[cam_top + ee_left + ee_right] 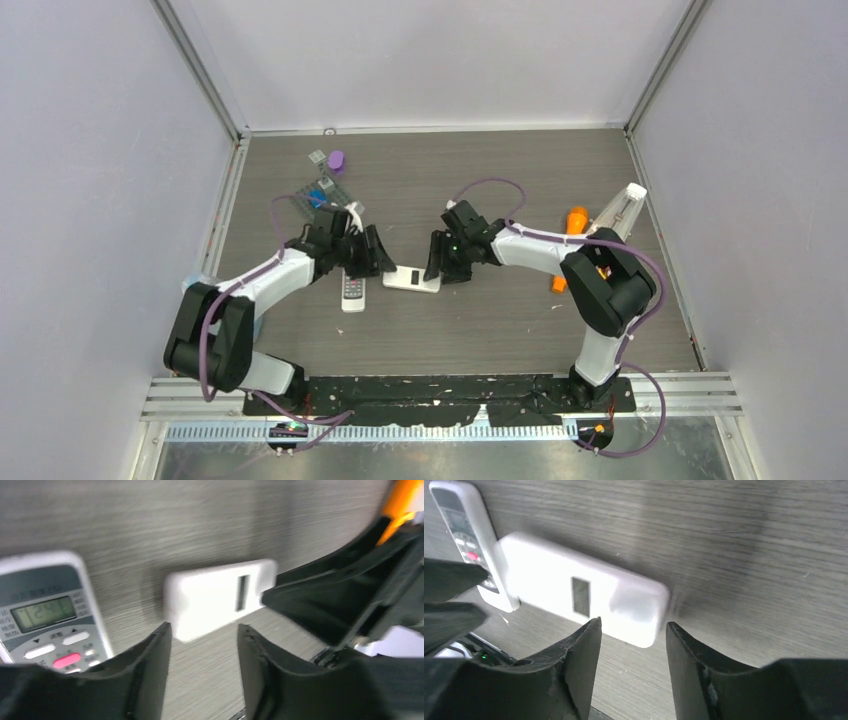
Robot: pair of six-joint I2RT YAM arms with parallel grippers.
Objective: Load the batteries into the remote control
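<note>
Nothing loaded yet: left end effector (pixel 204 635) and right end effector (pixel 634 627) spread, empty, at white remote (pixel 412 279) on counter (pixel 500 330); batteries (pixel 321 197) far off.

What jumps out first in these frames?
The left end effector and right end effector flank a white remote mid-table, plain side up, both open. A second remote, buttons and display up, lies just to its left. An orange object lies far right.

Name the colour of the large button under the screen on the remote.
The button is pinkish red; the left wrist view shows it best.
</note>
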